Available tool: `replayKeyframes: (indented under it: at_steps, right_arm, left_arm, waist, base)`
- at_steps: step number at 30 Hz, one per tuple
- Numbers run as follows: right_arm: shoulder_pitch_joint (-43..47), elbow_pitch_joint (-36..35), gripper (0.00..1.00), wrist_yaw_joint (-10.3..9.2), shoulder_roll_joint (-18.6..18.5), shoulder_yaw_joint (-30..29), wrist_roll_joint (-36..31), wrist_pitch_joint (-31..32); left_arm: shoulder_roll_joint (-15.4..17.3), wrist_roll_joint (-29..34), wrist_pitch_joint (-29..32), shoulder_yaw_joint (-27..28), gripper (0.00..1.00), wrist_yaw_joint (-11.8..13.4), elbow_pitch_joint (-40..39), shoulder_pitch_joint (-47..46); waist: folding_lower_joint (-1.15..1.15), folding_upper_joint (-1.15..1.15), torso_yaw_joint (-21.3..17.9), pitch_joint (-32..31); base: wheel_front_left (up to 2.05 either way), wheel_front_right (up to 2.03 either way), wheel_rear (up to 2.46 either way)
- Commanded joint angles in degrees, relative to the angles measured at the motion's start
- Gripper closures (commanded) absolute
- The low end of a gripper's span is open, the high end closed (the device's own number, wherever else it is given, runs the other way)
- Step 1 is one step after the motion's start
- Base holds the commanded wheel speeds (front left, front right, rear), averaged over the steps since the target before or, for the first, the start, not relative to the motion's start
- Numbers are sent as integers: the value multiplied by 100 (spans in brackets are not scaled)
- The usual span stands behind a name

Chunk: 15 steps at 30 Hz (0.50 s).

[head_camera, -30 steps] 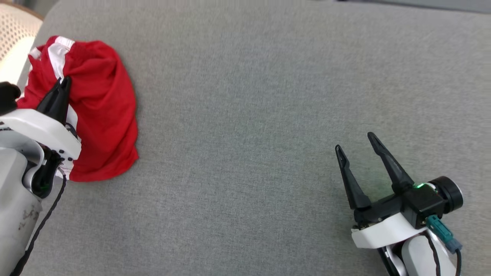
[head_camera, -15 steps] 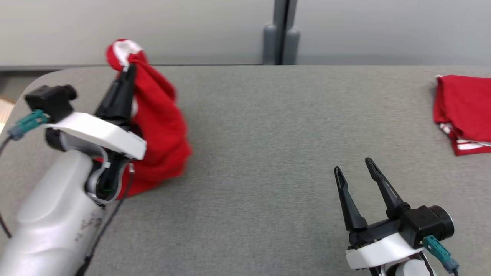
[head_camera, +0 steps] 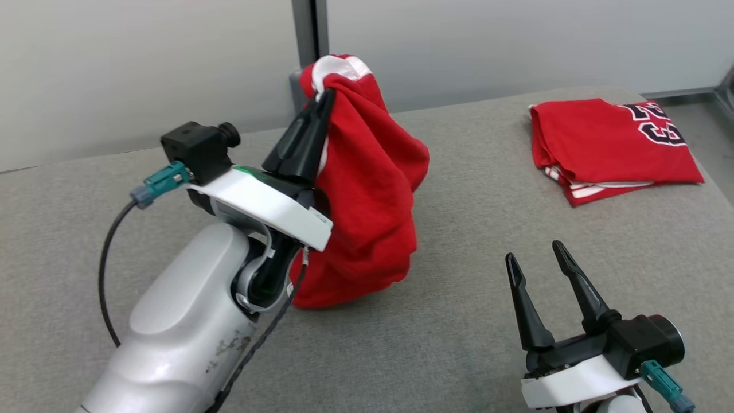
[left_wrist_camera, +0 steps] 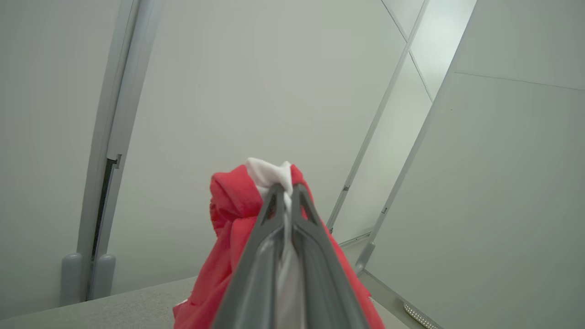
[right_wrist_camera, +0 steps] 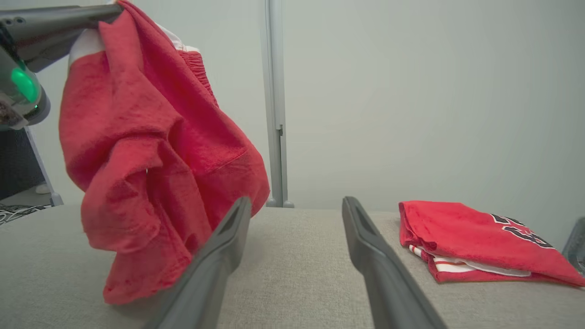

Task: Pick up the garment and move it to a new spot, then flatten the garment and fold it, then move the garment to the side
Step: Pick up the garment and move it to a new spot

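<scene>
Nearest me, my right gripper [head_camera: 533, 252] sits low over the grey surface [head_camera: 459, 344], fingers spread wide with nothing between them, just as a second ago. Past it my left gripper [head_camera: 327, 97] stays clamped on the white trim of the red garment [head_camera: 373, 189], which lay heaped at the left edge then and now hangs bunched from the fingertips near the middle, its lower edge down at the surface. The head camera has swung up since, bringing in a folded red shirt [head_camera: 608, 143] at far right and the pale wall [head_camera: 516, 46] behind.
</scene>
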Motion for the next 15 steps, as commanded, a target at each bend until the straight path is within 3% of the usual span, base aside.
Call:
replayKeyframes:
  at_steps: [1,9,15]
  right_arm:
    - [19,-31,0,-11,-5,4,3,-3]
    - [-42,-111,0,-11,41,-55,-3,-3]
    - [-10,-117,0,-11,59,-126,-44,-3]
  left_arm:
    - [5,71,40,-69,100,45,-3,95]
    - [-46,-157,62,-383,100,15,253,1166]
    - [-90,-365,62,-509,100,-31,465,1914]
  waist:
    - [0,0,-163,128]
    - [0,0,-245,444]
    - [0,0,-51,592]
  base:
    - [0,0,0]
    - [0,0,0]
    - [0,0,0]
